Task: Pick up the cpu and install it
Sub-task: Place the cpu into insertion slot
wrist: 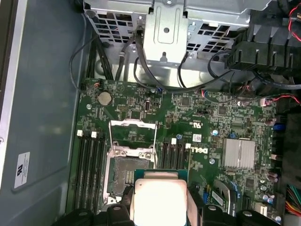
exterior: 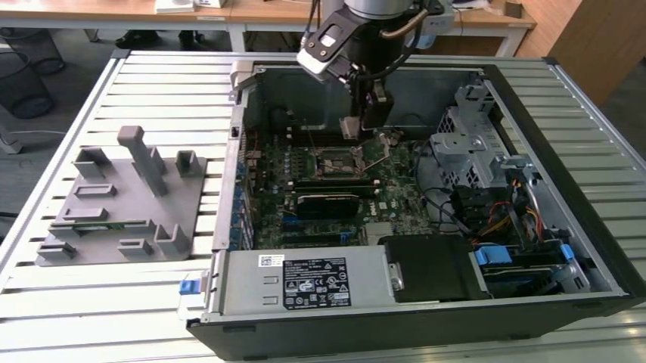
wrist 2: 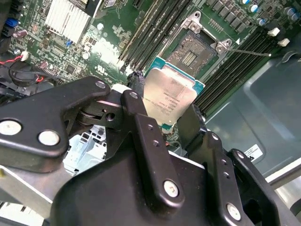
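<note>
The cpu [wrist 2: 170,95], a flat square chip with a silvery top and pale rim, hangs between my black fingers [wrist 2: 141,117], held by its edges. My gripper [wrist 2: 162,115] is shut on it. In the first wrist view the cpu [wrist: 160,197] hovers just beside the open motherboard socket [wrist: 126,175], whose metal frame [wrist: 133,132] is flipped up. The socket [wrist 2: 190,54] lies just beyond the chip in the second wrist view. In the exterior view my gripper [exterior: 365,125] hangs inside the open computer case, above and behind the socket [exterior: 336,162].
The case's walls [exterior: 237,151] ring the motherboard. Memory slots [wrist: 91,174] flank the socket. A drive cage [exterior: 470,144] and cables [exterior: 504,219] stand at the exterior view's right, the power supply [exterior: 302,280] in front. A grey tray [exterior: 121,204] with upright posts sits outside the case.
</note>
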Motion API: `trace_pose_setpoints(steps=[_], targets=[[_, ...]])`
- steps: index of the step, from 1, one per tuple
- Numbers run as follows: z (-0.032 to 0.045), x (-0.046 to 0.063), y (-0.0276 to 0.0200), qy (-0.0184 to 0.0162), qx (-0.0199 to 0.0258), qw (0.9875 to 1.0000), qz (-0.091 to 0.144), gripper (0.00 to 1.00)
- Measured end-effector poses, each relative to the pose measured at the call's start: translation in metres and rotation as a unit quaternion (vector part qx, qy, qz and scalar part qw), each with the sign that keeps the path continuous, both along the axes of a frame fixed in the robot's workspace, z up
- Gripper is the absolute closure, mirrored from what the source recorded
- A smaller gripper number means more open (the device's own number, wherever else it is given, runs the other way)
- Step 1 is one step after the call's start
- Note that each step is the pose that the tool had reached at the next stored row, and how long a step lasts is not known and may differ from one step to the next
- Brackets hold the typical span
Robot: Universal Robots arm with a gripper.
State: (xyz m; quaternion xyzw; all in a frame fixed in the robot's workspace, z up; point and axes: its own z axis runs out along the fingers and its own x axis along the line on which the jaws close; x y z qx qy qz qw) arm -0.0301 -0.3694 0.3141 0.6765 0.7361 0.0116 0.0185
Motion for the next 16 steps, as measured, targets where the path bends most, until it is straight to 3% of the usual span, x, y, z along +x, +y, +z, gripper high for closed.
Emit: trace_pose_setpoints(steps=[16], targets=[[-0.0083,0.0,0.0,0.0,-0.0003,1.0,0.0,0.47]])
